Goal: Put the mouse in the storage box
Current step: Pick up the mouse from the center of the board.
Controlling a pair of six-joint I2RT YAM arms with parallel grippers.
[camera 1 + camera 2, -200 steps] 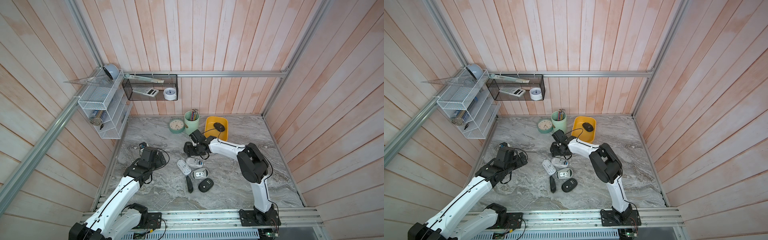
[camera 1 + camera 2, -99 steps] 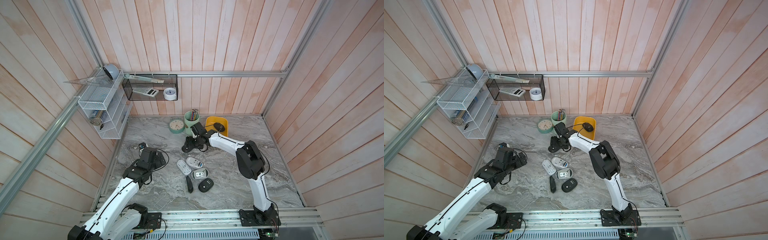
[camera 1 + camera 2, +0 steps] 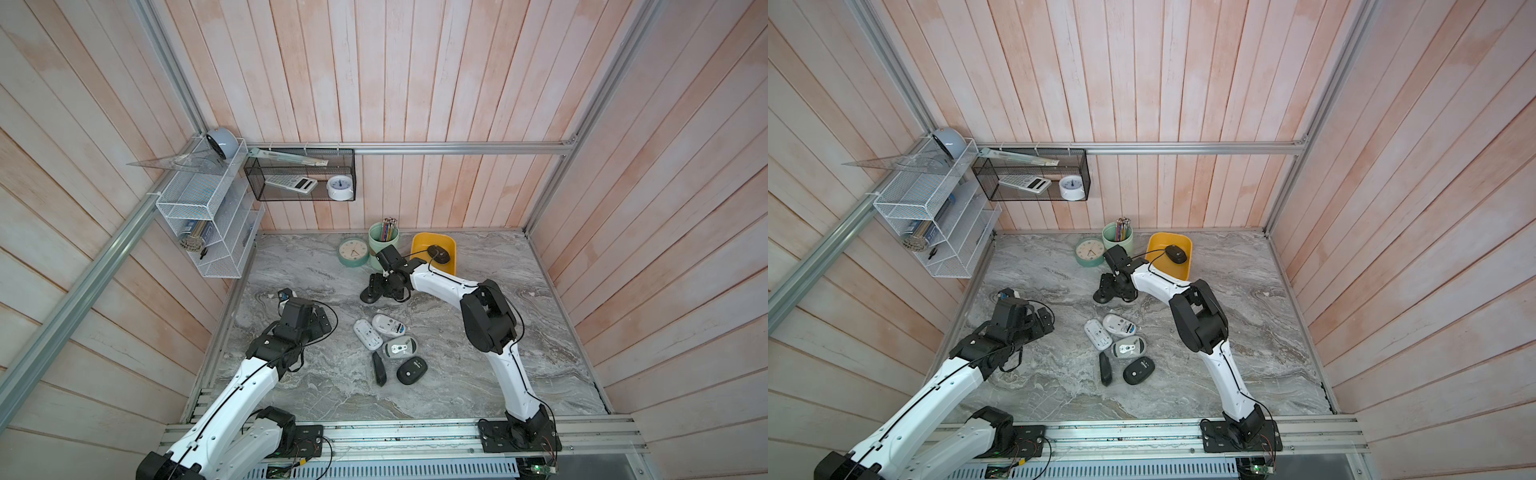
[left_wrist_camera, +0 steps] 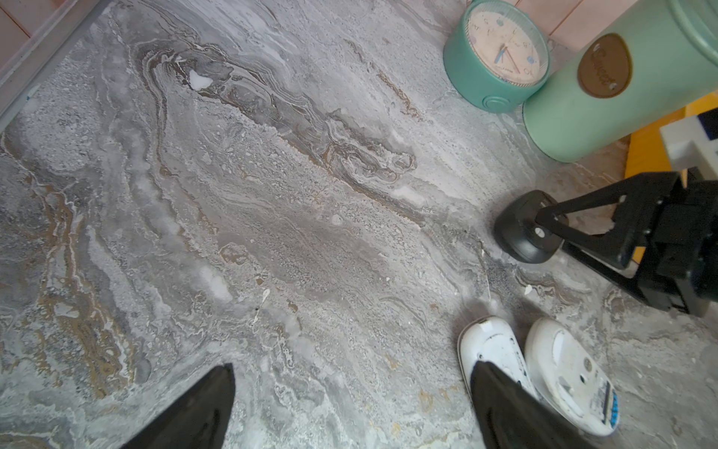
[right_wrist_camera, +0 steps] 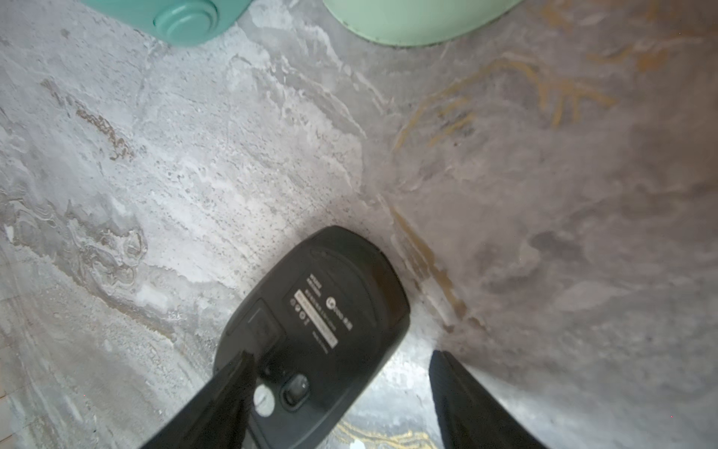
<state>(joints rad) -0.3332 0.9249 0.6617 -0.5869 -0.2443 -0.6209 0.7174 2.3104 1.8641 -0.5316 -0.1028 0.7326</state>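
Right wrist view: matte black rounded plastic mouse (image 5: 322, 311), underside showing, over veined grey marble tabletop (image 5: 194, 175).
Right gripper (image 5: 342, 353): jaws apart astride mouse; grip unclear.
Left gripper (image 4: 351, 365): spread wide.
Smooth yellow plastic storage box (image 3: 422, 243): nearby, mouse outside it.

Marble table (image 3: 498, 266): teal clock (image 3: 353, 252) at eleven o'clock, green pencil cup (image 3: 383, 243) just beside, at its three o'clock. Wall-hung black mesh basket (image 3: 345, 166) holds calculator (image 3: 291, 183) and white alarm clock (image 3: 340, 188) (dial legible). White wire rack (image 3: 195, 195) at ten o'clock.

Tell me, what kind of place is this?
Probably a robot test cell dressed as an office desk: white robot arms on an aluminium rail, pink plank walls, a mint-green pencil cup, loose computer mice.
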